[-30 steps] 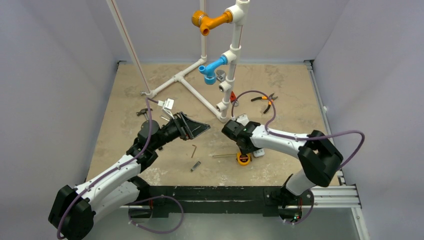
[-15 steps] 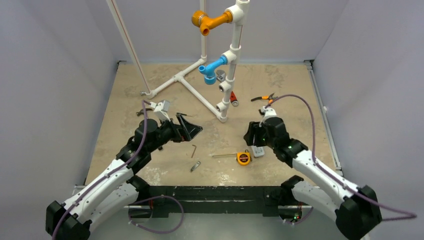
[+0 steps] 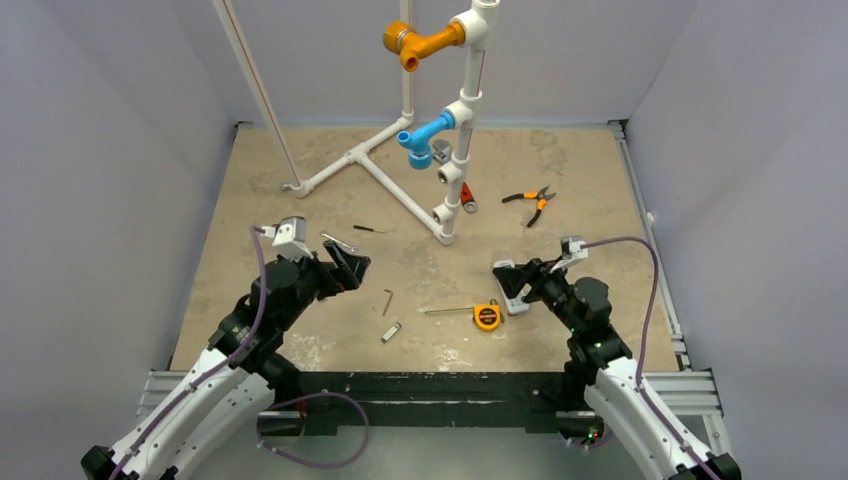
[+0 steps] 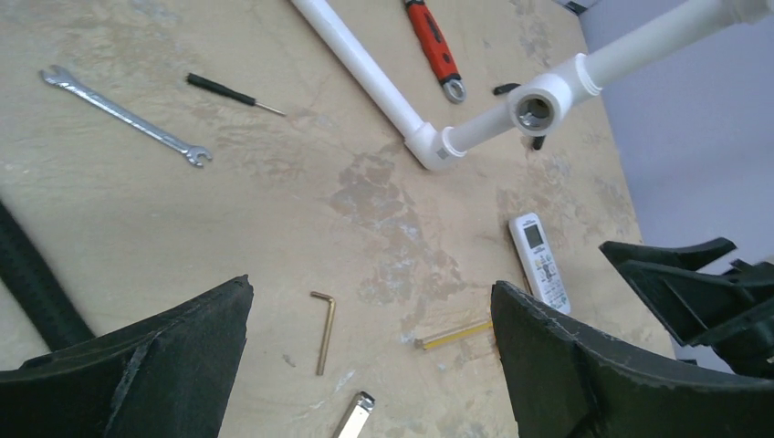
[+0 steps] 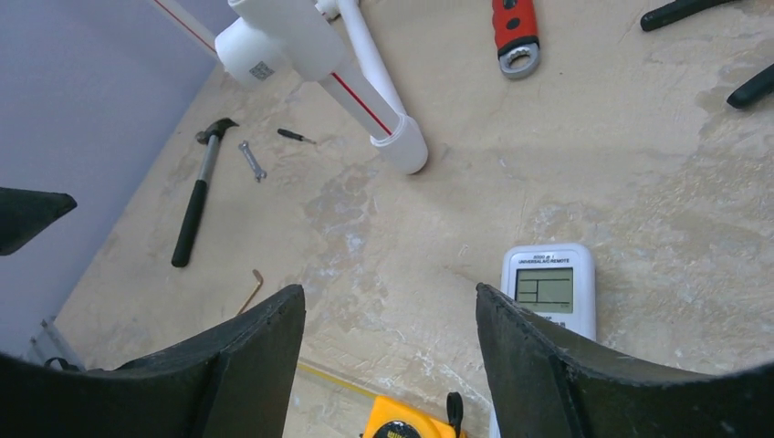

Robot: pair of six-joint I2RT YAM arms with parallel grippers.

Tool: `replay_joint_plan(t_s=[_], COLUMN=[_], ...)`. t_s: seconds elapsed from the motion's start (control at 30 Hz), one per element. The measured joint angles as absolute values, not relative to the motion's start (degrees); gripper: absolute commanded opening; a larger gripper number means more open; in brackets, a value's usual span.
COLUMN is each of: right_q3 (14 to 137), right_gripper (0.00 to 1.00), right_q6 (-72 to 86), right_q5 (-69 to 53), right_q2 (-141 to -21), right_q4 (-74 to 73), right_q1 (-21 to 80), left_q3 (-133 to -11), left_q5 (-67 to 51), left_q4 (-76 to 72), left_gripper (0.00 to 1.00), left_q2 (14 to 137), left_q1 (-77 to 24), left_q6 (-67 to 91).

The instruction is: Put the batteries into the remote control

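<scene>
Clearly face-up, the white remote control (image 5: 559, 319) shows its pale display (image 5: 544, 289); both end effectors (image 4: 370, 287) (image 5: 388, 290) spread empty.

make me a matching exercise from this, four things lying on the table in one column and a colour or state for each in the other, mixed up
Things:
1. remote control
2. tape measure
3. pliers
4. hex key

Colours or states:
a. round orange case, blade pulled out
b. brownish, bent in an L
c. white, face up, display showing
d. orange and black handles

Pairs: 1-c, 2-a, 3-d, 4-b
</scene>
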State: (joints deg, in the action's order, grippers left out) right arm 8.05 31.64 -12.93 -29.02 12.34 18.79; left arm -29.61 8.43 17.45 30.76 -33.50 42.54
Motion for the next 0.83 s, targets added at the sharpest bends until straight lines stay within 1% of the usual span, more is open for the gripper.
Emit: replay_joint_plan(t_s=[0.17,0.27,0.4,0.53,0.57,0.63,0.83], right_q3=[7.03,8.69,11.35,12.64,12.73,12.73,12.60], right_gripper=[0.71,0.72,0.75,0.82,0.87,0.93,0.98], right_q6=[30.52,28.51,26.92,26.79,26.92,27.40,30.09], right_q5=[-12.49,-12.49,-12.56,-12.80,-12.82,-12.84,-11.53], right_q2=[-25.34,-25.98,-28.60,-31.40,-31.90,-32.58,-32.58], right_q4=[13.52,11.81,10.46,10.44,10.41,10.24,11.33], right_q1=[18.79,18.79,18.79,18.79,18.79,18.79,18.79], left_q3=[-25.85,-24.38,-23.88,-23.88,-23.88,-23.88,-23.90], left_q5=[13.58,15.46,16.80,17.91,18.11,18.31,19.53], left_q4=[21.12,22.37,22.44,22.41,22.41,22.28,22.20], left_gripper=[1.00,1.00,1.00,1.00,1.00,1.00,1.00], left_q2=[25.39,23.92,23.73,24.34,24.36,24.25,24.60], left_q1=[-33.50,-33.50,-33.50,-33.50,-33.50,-33.50,-33.50], left_q6=[43.99,44.45,44.36,44.10,43.88,43.51,42.15])
